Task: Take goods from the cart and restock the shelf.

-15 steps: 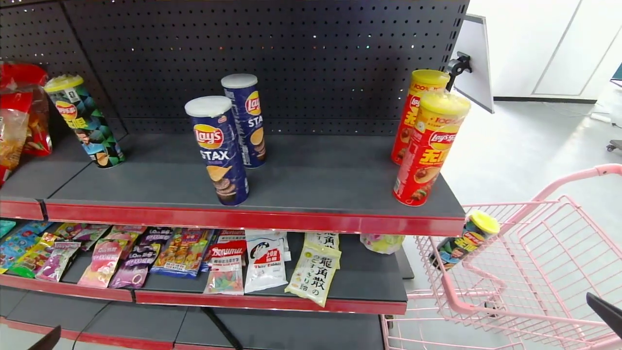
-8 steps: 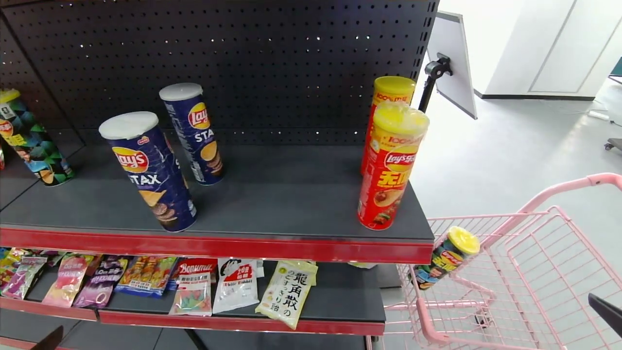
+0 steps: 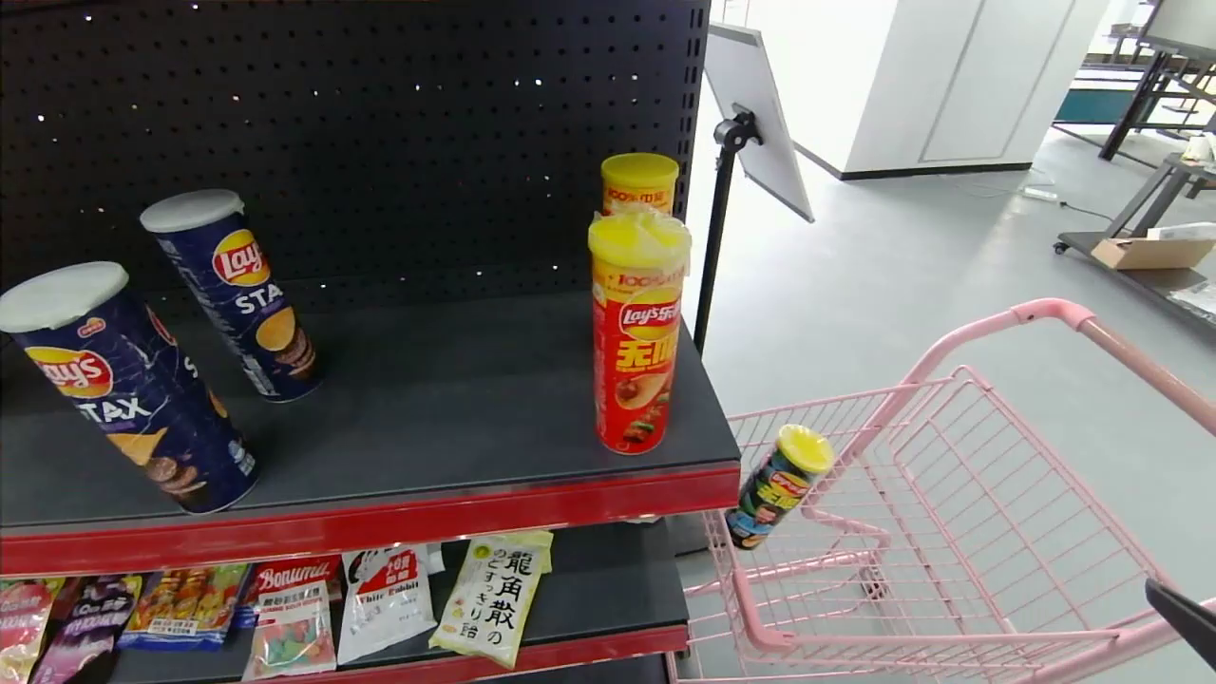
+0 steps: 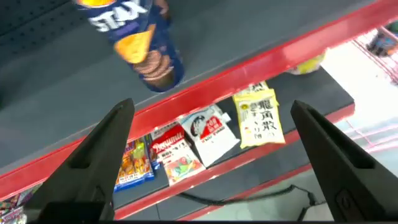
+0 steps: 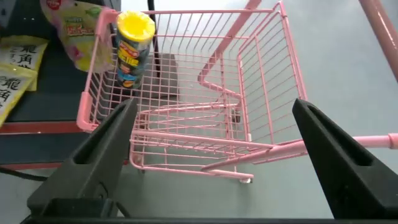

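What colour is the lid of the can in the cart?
Yellow lid, clearest in right wrist view.

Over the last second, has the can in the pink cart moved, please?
No: the can still leans in the cart corner beside the shelf; the camera panned.

I see a pink cart (image 3: 1050, 309), blue cans (image 3: 133, 418) with white lids, red cans (image 3: 635, 361) with yellow lids, and a grey shelf (image 3: 427, 399) edged red.

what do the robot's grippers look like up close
Both look alike. The left gripper has two matte black fingers, broad at the base and tapering to narrow wedge tips, with flat, angled faces. The right gripper has the same pair of black, wedge-shaped fingers.
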Tool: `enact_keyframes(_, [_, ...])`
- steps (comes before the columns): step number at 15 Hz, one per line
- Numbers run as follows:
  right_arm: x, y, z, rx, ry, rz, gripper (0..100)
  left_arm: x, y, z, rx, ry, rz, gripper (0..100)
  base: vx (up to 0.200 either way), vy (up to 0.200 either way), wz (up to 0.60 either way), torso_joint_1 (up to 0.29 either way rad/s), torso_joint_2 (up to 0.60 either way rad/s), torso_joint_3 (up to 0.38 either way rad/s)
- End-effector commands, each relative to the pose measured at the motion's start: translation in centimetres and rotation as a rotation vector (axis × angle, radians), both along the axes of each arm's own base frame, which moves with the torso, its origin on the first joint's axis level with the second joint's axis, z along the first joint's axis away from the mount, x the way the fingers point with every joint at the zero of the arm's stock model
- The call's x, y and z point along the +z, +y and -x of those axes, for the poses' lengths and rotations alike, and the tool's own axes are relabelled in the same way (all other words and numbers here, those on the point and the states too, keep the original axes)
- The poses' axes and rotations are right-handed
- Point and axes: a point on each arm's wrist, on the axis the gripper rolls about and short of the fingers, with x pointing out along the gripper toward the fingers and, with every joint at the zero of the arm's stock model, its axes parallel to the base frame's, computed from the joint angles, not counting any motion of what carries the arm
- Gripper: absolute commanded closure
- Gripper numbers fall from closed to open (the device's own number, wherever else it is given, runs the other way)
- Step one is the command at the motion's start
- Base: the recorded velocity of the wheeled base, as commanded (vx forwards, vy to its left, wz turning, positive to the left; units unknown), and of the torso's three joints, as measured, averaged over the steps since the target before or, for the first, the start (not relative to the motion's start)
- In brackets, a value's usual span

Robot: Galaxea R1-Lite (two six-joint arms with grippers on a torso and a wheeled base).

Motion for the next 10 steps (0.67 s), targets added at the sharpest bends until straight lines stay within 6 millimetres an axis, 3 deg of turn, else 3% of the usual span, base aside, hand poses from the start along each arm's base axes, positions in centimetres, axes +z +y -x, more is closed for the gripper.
enact_keyframes(1, [0.01, 0.0, -0.01, 0.001, 0.0, 0.002, 0, 0.0, 0.03, 0.09, 0.001, -0.004, 0.001, 0, 0.0, 0.0, 0.0, 0.0, 0.0, 0.0])
enact_keyframes(3, [-0.13, 0.0, -0.02, 0.001, 0.006, 0.001, 0, -0.02, 0.04, 0.14, 0.001, -0.007, 0.002, 0, 0.0, 0.0, 0.0, 0.0, 0.0, 0.0])
enact_keyframes(8, [-0.33, 0.0, 0.02, -0.001, 0.01, 0.002, 0, -0.26, 0.08, 0.29, 0.001, -0.009, 0.003, 0, 0.0, 0.0, -0.6, 0.003, 0.0, 0.005])
enact_keyframes(10, [-0.37, 0.01, 0.02, 0.001, 0.012, 0.002, 0, -0.26, 0.11, 0.39, 0.001, -0.015, 0.004, 0, 0.0, 0.0, 0.0, 0.0, 0.0, 0.0])
